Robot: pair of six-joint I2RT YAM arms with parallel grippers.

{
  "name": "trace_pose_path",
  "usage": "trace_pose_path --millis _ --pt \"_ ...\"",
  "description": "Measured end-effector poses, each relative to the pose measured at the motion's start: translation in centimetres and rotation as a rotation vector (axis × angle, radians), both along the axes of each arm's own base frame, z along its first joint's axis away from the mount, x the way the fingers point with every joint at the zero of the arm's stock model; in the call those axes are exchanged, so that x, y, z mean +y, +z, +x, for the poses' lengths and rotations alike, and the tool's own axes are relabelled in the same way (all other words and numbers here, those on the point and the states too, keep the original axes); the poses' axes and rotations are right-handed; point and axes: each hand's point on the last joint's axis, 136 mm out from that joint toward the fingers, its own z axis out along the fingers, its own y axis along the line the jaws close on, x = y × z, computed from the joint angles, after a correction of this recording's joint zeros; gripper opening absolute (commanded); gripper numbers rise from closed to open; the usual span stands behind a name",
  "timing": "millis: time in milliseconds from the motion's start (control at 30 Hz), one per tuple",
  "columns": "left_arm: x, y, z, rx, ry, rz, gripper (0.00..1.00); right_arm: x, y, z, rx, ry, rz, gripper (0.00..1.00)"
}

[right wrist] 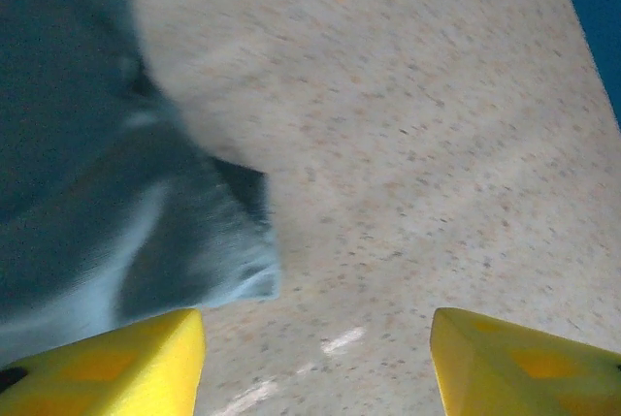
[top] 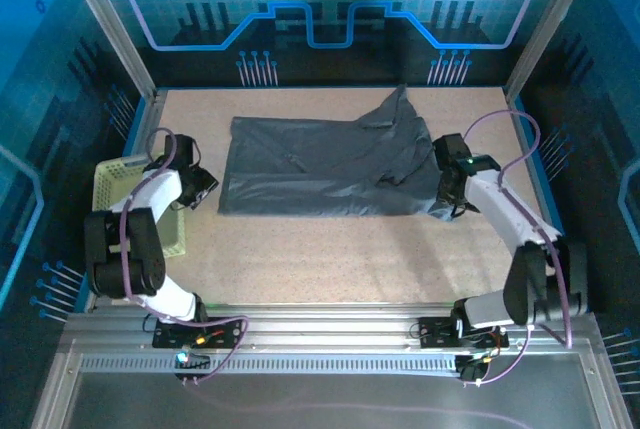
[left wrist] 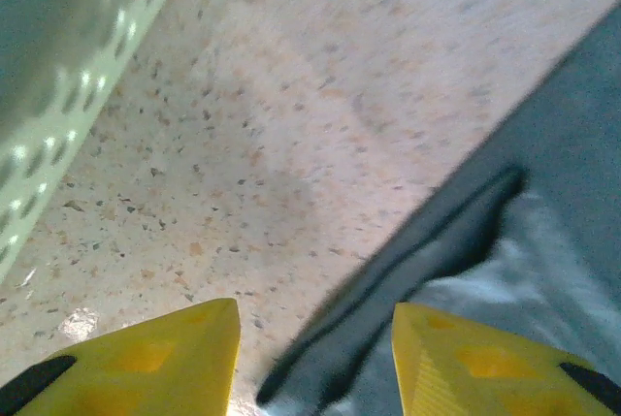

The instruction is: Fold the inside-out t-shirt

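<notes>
The dark slate-grey t-shirt (top: 325, 164) lies spread across the middle of the table, with one sleeve bunched up toward the back right. My left gripper (top: 205, 187) hovers at the shirt's left edge, open; in the left wrist view a dark fold of the t-shirt (left wrist: 456, 241) runs between the yellow fingers (left wrist: 175, 358), which are not closed on it. My right gripper (top: 447, 199) stands open at the shirt's near right corner; in the right wrist view that corner of the t-shirt (right wrist: 194, 251) lies beside the left finger (right wrist: 116, 363), with bare table between the fingers.
A pale yellow-green mesh basket (top: 112, 189) sits at the left edge under the left arm; its wall (left wrist: 58, 96) shows close to the left gripper. Blue walls enclose the table. Bare speckled tabletop (top: 330, 259) lies in front of the shirt.
</notes>
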Motion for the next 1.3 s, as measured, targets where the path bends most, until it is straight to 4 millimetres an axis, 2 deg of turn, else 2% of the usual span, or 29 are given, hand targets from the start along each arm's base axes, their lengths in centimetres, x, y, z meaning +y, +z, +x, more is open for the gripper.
trace_pose_path --millis 67,133,200,267,333,400,533,667,733,833,933,967,1033,1133,1233,1300 --pt "-1.7 1.8 0.9 -0.043 -0.051 0.008 0.50 2.0 0.5 0.7 -0.048 0.059 0.090 0.65" --pt "-5.2 3.5 2.6 -0.095 -0.148 -0.003 0.50 3.9 0.0 1.6 -0.067 0.109 0.182 0.65" --pt "-9.2 4.1 4.0 -0.131 -0.246 -0.037 0.50 5.5 -1.2 2.6 -0.056 0.141 0.254 0.65" --pt "-12.6 3.5 4.8 -0.139 -0.321 -0.089 0.50 6.4 -2.6 3.4 -0.034 0.158 0.296 0.65" --pt "-14.7 1.4 5.0 -0.103 -0.361 -0.140 0.50 7.1 -4.3 4.0 -0.007 0.159 0.342 0.65" --pt "-14.9 -0.9 4.8 -0.050 -0.352 -0.159 0.50 6.9 -5.6 4.5 0.014 0.136 0.375 0.65" --pt "-13.2 -4.7 3.0 0.041 -0.308 -0.162 0.50 4.8 -8.7 3.9 0.071 0.023 0.393 0.66" --pt "-11.3 -4.7 2.6 0.014 -0.257 -0.177 0.51 2.9 -10.8 1.3 0.128 -0.088 0.383 0.66" --pt "-10.1 -4.7 1.9 0.009 -0.228 -0.177 0.52 2.6 -10.5 0.6 0.102 -0.115 0.385 0.66" --pt "-8.8 -4.5 0.6 0.022 -0.198 -0.151 0.52 2.1 -9.8 -1.4 0.098 -0.147 0.367 0.67" --pt "-8.1 -4.1 -0.1 0.038 -0.184 -0.114 0.57 1.6 -7.5 -2.0 0.064 -0.141 0.310 0.66" --pt "-8.1 -3.7 -0.1 0.041 -0.186 -0.100 0.58 1.8 -6.5 -1.5 0.041 -0.117 0.299 0.66" --pt "-8.6 -2.6 0.4 0.037 -0.205 -0.071 0.58 3.3 -3.6 0.6 -0.032 -0.031 0.292 0.66" --pt "-10.3 -0.2 2.2 -0.021 -0.252 -0.052 0.58 7.1 0.1 4.2 -0.119 0.127 0.298 0.65" --pt "-11.6 1.1 3.1 -0.058 -0.283 -0.052 0.59 10.9 0.9 6.7 -0.118 0.251 0.285 0.64" --pt "-11.6 1.1 3.0 -0.055 -0.283 -0.051 0.59 12.7 -0.4 7.6 -0.074 0.306 0.270 0.62"
